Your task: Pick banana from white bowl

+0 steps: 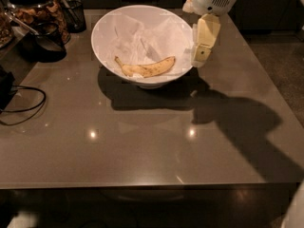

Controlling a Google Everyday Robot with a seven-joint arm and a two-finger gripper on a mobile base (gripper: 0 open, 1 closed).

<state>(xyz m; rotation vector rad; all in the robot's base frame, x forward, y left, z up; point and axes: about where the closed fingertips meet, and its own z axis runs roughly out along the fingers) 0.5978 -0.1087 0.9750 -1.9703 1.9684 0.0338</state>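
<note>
Tabletop [142,146], grey and glossy, carried the bowl [175,37] toward its far side. The bowl was wide with sloping sides. The step in hand, bringing the gripper in over the fruit, therefore looked to call for rising clear of the right rim, travelling left to above the bowl's middle, and only then descending straight down. The gripper [200,56] hung outside the bowl, just beside its right rim and pointing downward; it was spread fully open. A good grasp would probably take the banana [147,69] at its thick midsection, with the closing line set across its length, so the wrist would likely need turning to suit. The banana lay on the bowl's floor, on the near side of centre. Its long axis ran left to right across the view, with both ends curling away from the camera and its belly toward it. The thinner end, likely the stem, pointed left.
</note>
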